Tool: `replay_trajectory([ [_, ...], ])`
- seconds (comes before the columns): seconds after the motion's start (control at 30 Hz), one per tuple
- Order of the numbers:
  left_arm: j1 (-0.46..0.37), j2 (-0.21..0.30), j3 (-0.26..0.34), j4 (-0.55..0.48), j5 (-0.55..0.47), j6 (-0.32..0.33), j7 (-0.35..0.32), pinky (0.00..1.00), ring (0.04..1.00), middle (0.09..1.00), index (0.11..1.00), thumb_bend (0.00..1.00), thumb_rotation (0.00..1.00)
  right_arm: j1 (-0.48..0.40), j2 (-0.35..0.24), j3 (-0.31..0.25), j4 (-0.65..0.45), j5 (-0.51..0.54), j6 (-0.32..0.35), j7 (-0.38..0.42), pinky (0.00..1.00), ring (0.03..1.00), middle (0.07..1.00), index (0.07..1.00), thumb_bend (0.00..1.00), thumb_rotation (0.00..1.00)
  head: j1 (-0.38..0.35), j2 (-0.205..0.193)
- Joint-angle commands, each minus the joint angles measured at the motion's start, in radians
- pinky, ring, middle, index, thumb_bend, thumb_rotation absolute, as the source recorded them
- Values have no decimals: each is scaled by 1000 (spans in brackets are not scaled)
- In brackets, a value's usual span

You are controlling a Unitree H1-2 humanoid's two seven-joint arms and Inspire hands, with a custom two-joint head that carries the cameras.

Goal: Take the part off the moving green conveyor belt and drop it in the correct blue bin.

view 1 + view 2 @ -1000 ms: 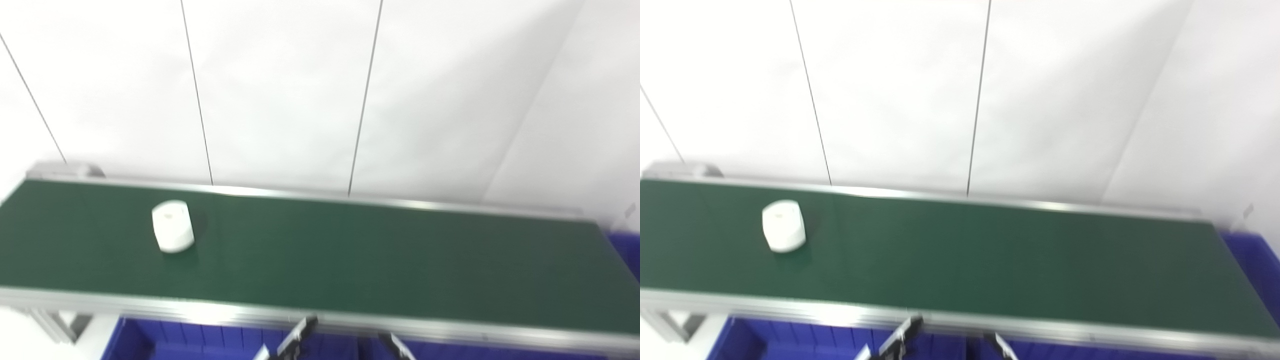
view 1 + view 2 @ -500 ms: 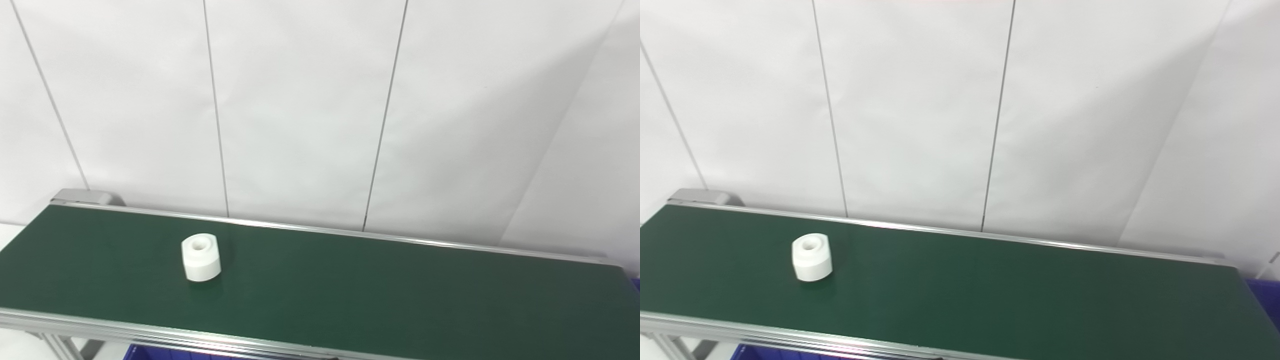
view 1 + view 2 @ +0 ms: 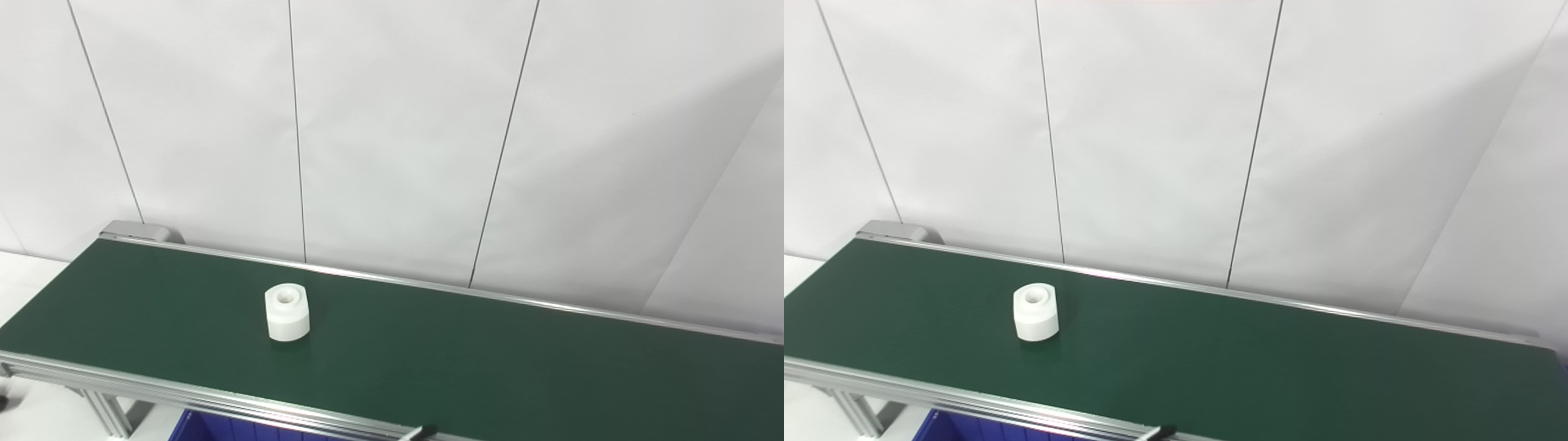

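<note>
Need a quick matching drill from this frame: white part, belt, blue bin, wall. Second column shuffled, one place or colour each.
Column 1:
1. white part
2. conveyor belt
3. blue bin
4. wall

Column 2:
A. only a corner showing, below the belt's near rail at the picture's bottom edge
B. white panels with thin dark seams, behind the belt
C. standing upright on the belt's left half, hole facing up
D. dark green, framed by metal rails

Pairs: 1-C, 2-D, 3-A, 4-B
</note>
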Motion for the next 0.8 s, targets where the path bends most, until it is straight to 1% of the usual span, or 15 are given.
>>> replay_trajectory([
  [0.0,8,-17,11,-85,-17,-36,9,823,939,964,904,1000,761,-11,5,-8,-27,2,-57,10,1000,956,931,898,759,1000,0,8],
  [0.17,13,-28,36,-208,4,-26,25,787,914,947,891,1000,683,-9,8,-10,-35,-6,-57,9,1000,947,925,895,755,1000,-2,18],
  [0.2,1,-27,49,-236,28,-18,33,787,914,947,891,1000,677,-10,9,-10,-35,-9,-57,5,1000,946,924,894,754,1000,-4,21],
  [0.23,-12,-25,63,-256,54,-14,42,775,910,943,883,1000,642,-11,10,-9,-34,-11,-57,2,999,944,922,894,750,1000,-5,23],
  [0.3,-49,-16,98,-282,144,-10,71,743,893,932,877,1000,596,-13,13,-6,-33,-14,-57,-2,994,941,921,893,741,1000,-7,25],
  [0.33,-59,-13,110,-288,170,-7,78,737,887,928,878,1000,562,-15,14,-5,-32,-15,-57,-3,991,940,921,894,733,1000,-8,26],
  [0.4,-100,5,138,-315,305,32,100,759,901,943,911,1000,577,-16,15,-3,-34,-20,-57,-6,987,939,922,896,726,1000,-11,27],
  [0.43,-129,17,150,-323,384,58,112,760,902,944,913,1000,579,-17,17,-2,-35,-21,-57,-6,987,938,922,896,726,1000,-14,29],
  [0.5,-177,38,161,-328,493,97,124,786,925,955,924,1000,595,-18,21,-1,-36,-23,-57,-9,985,937,923,897,738,1000,-16,30],
  [0.53,-214,55,163,-326,559,127,123,785,933,959,925,1000,587,-18,22,1,-36,-28,-57,-14,981,935,921,898,742,1000,-18,30],
  [0.57,-237,66,162,-325,600,148,123,799,939,965,931,1000,548,-18,23,3,-37,-32,-57,-18,971,930,918,899,748,1000,-19,31],
  [0.6,-273,81,161,-313,650,174,128,800,939,965,931,1000,545,-18,24,6,-38,-37,-57,-23,970,930,918,899,749,1000,-23,33],
  [0.67,-328,100,161,-277,701,204,145,795,930,954,919,1000,520,-18,24,10,-39,-39,-57,-27,963,926,915,900,753,1000,-26,33],
  [0.7,-350,107,161,-258,715,212,154,775,923,949,910,1000,484,-18,24,12,-39,-38,-57,-28,965,927,915,900,755,1000,-27,33],
  [0.77,-387,121,163,-226,734,240,159,769,924,949,908,1000,468,-16,25,15,-40,-39,-57,-31,967,929,916,900,759,1000,-31,34],
])
